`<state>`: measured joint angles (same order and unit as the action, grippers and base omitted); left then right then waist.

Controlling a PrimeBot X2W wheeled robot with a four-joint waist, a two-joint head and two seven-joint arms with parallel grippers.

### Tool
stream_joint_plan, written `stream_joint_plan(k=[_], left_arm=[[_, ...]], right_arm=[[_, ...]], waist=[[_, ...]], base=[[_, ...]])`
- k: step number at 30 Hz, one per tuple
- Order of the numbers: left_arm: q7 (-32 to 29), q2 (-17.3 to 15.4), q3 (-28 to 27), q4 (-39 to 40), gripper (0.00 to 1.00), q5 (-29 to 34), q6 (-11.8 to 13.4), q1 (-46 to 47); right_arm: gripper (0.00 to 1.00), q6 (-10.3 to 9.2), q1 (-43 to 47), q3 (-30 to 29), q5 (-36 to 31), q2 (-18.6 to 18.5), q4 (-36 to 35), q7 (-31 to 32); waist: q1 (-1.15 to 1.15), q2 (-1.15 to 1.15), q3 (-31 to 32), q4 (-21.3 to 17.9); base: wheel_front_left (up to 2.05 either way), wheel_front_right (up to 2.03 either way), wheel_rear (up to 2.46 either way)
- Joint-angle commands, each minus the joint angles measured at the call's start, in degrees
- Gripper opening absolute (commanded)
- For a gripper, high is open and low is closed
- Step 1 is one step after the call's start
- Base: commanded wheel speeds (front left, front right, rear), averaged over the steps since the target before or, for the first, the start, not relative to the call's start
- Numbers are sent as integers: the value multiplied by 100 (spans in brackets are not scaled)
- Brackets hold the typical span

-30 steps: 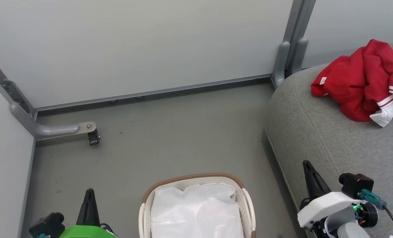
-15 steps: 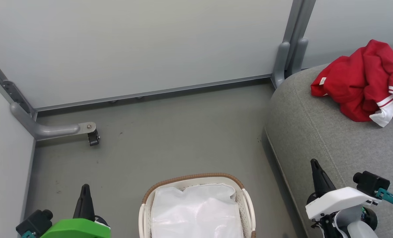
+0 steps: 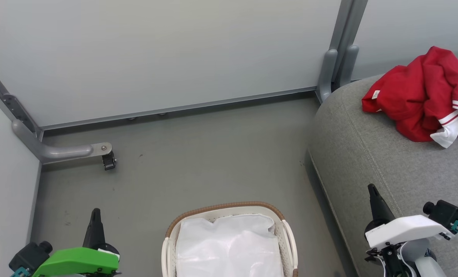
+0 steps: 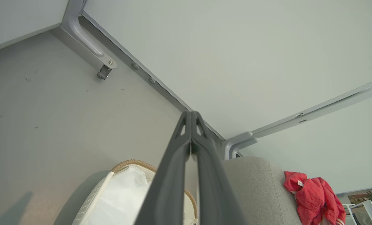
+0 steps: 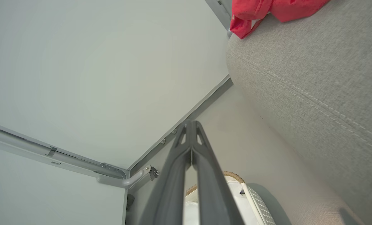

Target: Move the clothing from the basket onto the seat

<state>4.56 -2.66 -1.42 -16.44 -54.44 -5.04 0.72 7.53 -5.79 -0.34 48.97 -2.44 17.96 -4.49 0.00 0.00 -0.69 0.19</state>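
The red clothing (image 3: 419,94) with white stripes and trim lies bunched on the grey seat (image 3: 386,165) at the upper right, a small white label on its left edge. The same clothing (image 4: 314,195) rests on the seat (image 4: 254,187) in the left wrist view, and the clothing (image 5: 267,11) and seat (image 5: 314,93) show in the right wrist view. The white basket (image 3: 283,227) with its brown rim stands on the floor at bottom centre, holding only a thin white sheet (image 3: 229,246). My left gripper (image 3: 95,212) is shut, left of the basket. My right gripper (image 3: 371,187) is shut, over the seat's front edge.
Grey partition walls (image 3: 167,54) close off the back and left. A grey bracket foot with a caster (image 3: 107,158) juts onto the floor at left. A grey post (image 3: 338,54) stands at the seat's back corner. Grey floor (image 3: 198,161) lies between walls, basket and seat.
Both arms have drawn outward: the left gripper to the left, the right gripper to the right. Clothing, basket and seat have not moved.
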Motion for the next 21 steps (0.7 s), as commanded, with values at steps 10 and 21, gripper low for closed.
stream_joint_plan(k=[10, 21], left_arm=[[-212, -22, -114, 115, 0, -723, -67, 235], [-391, -24, -190, 142, 0, -1325, -109, 309]], right_arm=[[0, -3, -76, -133, 823, -34, -142, 203], [0, -3, -75, -230, 1508, -39, -197, 380]], waist=[[0, 0, 6, -2], [0, 0, 13, -5]], base=[[0, 0, 0], [0, 0, 0]])
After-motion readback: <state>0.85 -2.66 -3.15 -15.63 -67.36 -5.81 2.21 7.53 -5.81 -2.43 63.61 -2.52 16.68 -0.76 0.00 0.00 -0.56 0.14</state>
